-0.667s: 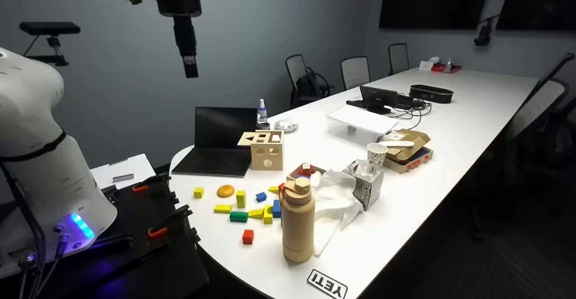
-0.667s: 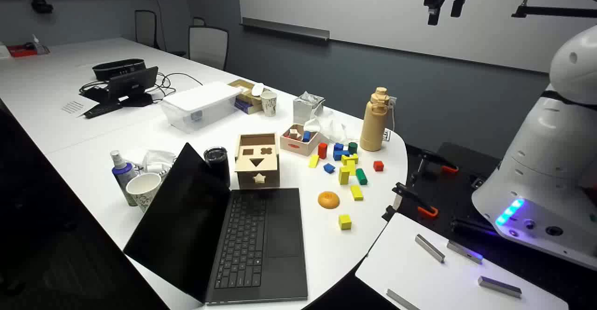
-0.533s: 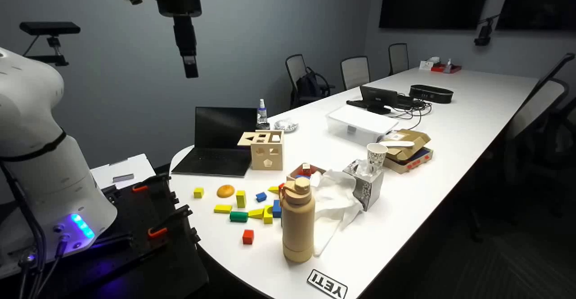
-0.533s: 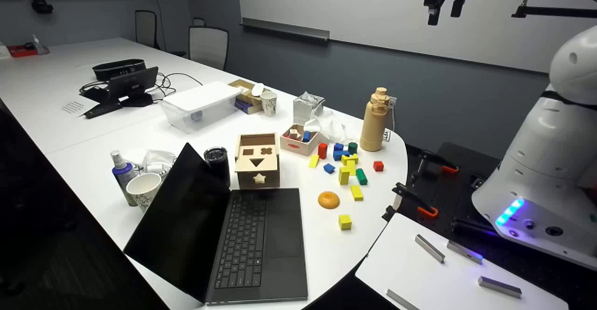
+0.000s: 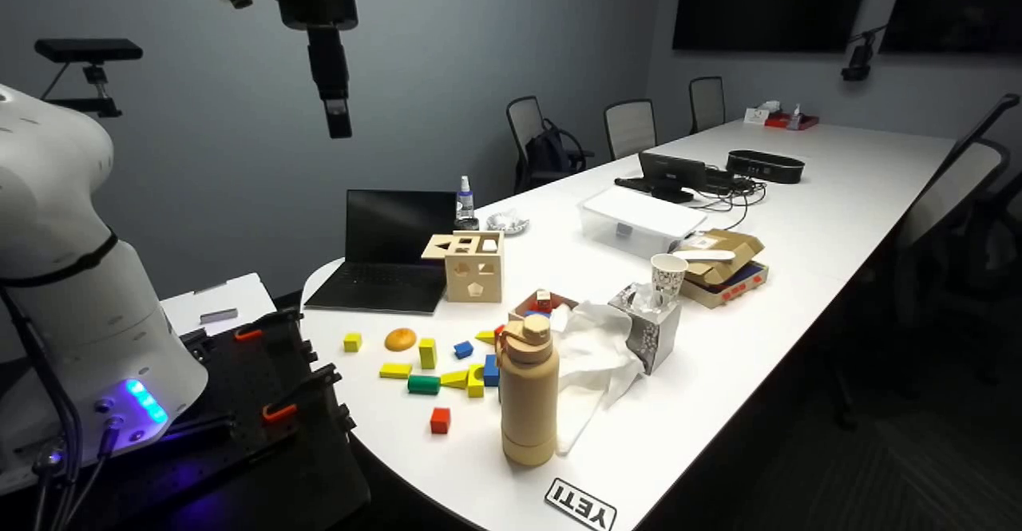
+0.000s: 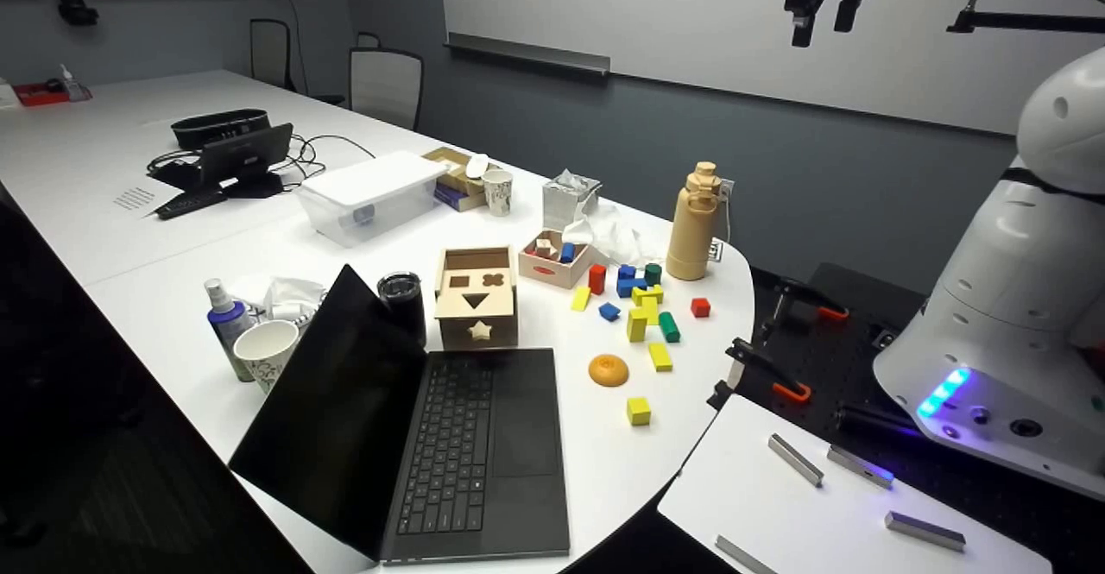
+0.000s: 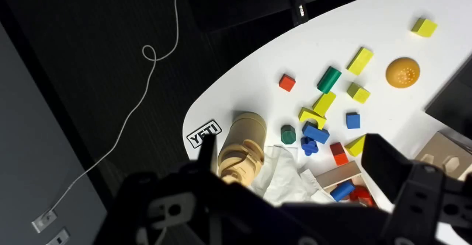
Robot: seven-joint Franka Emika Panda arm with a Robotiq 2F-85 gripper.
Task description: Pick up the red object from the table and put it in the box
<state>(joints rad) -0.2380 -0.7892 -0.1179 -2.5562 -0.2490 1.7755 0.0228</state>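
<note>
Red cube (image 5: 440, 421) on white tabletop (image 5: 471, 455), nr curved edge, apart from green cylinder (image 5: 423, 385) & tan bottle (image 5: 529, 407) close by. Another red block (image 6: 597, 279) just beside small wooden tray (image 6: 561, 277). Wooden shape-sorter box (image 5: 474, 279) well apart from cube, lid (image 5: 432, 251) jutting out, next to blk laptop (image 5: 379, 287). Robotiq gripper (image 6: 823, 32) hangs well above tabletop level, fingers spread w/ gap btwn.

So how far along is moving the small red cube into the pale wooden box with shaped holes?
Done: nothing yet; the small red cube lies on the white table, outside the wooden box. In hand: nothing; the black two-fingered gripper hangs open, high up and empty. Left: grasping the cube and putting it in the box.
</note>
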